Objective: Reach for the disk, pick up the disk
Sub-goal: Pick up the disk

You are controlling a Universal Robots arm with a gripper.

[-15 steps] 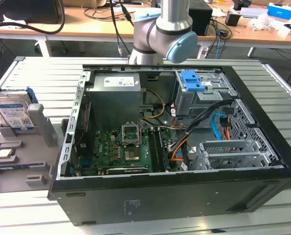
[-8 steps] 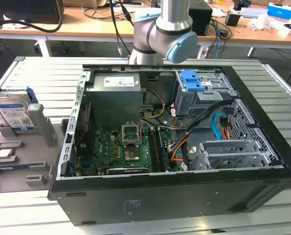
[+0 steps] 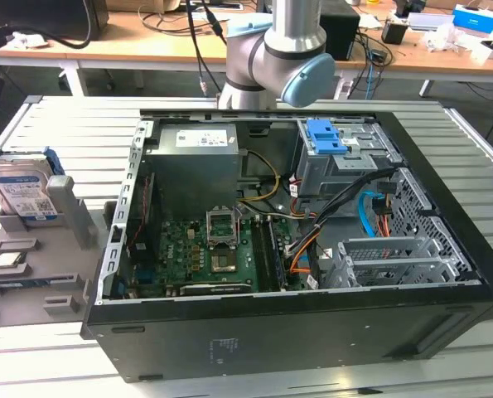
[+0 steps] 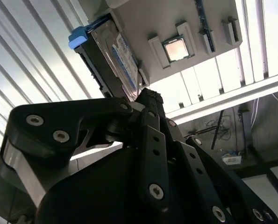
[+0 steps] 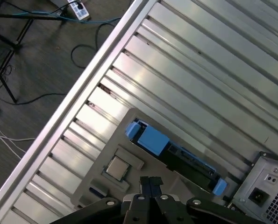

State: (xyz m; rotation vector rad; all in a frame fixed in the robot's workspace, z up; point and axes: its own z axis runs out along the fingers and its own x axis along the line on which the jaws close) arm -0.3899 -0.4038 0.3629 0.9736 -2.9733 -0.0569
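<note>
The disk (image 3: 21,192) stands on edge in the grey slotted stand (image 3: 31,274) at the exterior view's left, its white label with a blue band facing outward. In the first wrist view it shows as a black caddy with blue parts, in the second as a silver drive in a black caddy with a blue end (image 4: 106,53) (image 5: 178,156). My gripper (image 5: 151,181) hangs above the stand, a short way from the disk and not touching it. Its black fingertips (image 4: 150,95) are pressed together with nothing between them.
A processor chip (image 5: 117,168) lies in the stand beside the disk. An open black computer case (image 3: 312,232) takes up the middle of the slatted metal table (image 5: 185,70), with a blue latch (image 3: 325,137) on its drive cage. Past the table edge, cables lie on the floor (image 5: 31,60).
</note>
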